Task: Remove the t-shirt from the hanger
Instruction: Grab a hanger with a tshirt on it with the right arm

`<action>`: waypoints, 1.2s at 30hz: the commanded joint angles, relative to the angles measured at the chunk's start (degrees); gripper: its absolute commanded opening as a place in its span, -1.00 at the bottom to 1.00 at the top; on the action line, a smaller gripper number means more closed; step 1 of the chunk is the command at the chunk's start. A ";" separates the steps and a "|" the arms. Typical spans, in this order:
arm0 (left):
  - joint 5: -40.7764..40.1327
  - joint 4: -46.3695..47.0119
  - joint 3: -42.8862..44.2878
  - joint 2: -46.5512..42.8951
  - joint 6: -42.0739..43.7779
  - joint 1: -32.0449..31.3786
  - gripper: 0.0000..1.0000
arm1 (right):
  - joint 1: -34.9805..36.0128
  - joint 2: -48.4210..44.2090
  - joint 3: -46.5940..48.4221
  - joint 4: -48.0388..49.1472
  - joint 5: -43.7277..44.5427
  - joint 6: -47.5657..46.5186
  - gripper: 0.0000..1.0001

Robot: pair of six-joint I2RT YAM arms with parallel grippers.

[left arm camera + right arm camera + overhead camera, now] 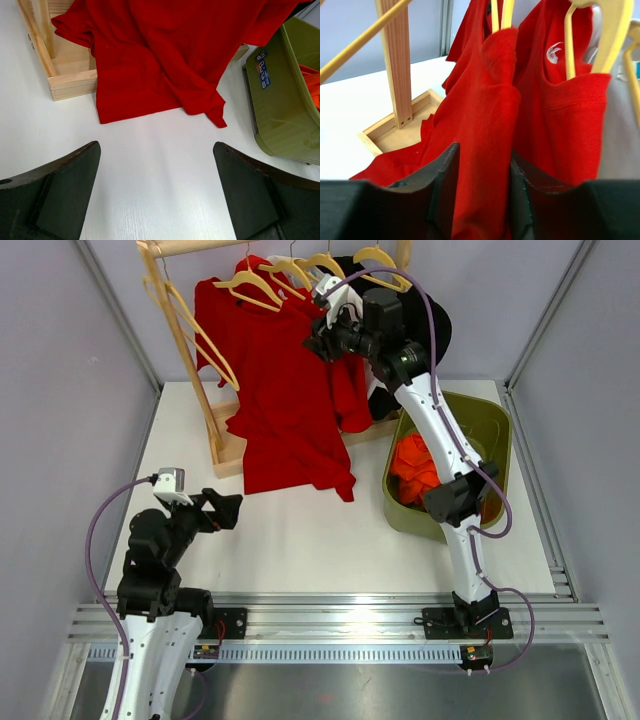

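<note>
The red cotton t-shirt hangs on a pale yellow wooden hanger at the far side of the white table. Its hem trails over the base of the light wooden rack. The right gripper is raised at the rail, its fingers closing on a fold of the shirt just below the hanger. The left gripper hovers at the near left, jaws wide apart and holding nothing. An olive-green plastic bin containing orange cloth stands to the right.
</note>
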 commanded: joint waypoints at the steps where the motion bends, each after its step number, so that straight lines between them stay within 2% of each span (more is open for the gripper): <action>1: -0.82 2.25 0.27 0.41 0.00 0.20 0.98 | -0.21 -0.25 -0.39 1.58 -1.90 1.13 -0.18; 9: -0.74 2.33 0.18 0.50 0.00 0.20 0.98 | -0.30 -1.31 1.28 1.67 -4.28 3.68 -0.44; 10: -0.65 2.42 0.18 0.50 0.00 0.29 0.97 | -0.21 -1.48 1.46 1.58 -4.89 4.12 -0.57; 11: -0.73 2.42 0.18 0.50 0.00 0.20 0.98 | -0.30 -1.83 1.81 1.93 -4.63 4.82 -1.00; 23: -0.74 2.33 0.18 0.42 0.00 0.20 0.98 | -0.30 -3.94 4.97 2.55 -9.29 12.90 -1.00; 27: -0.73 2.33 0.18 0.42 0.00 0.20 0.98 | -0.30 -4.82 6.64 3.34 -8.94 16.07 -1.00; 36: -0.65 2.42 0.18 0.24 0.00 0.20 0.97 | -0.39 -5.62 9.80 3.78 -6.39 16.86 -1.00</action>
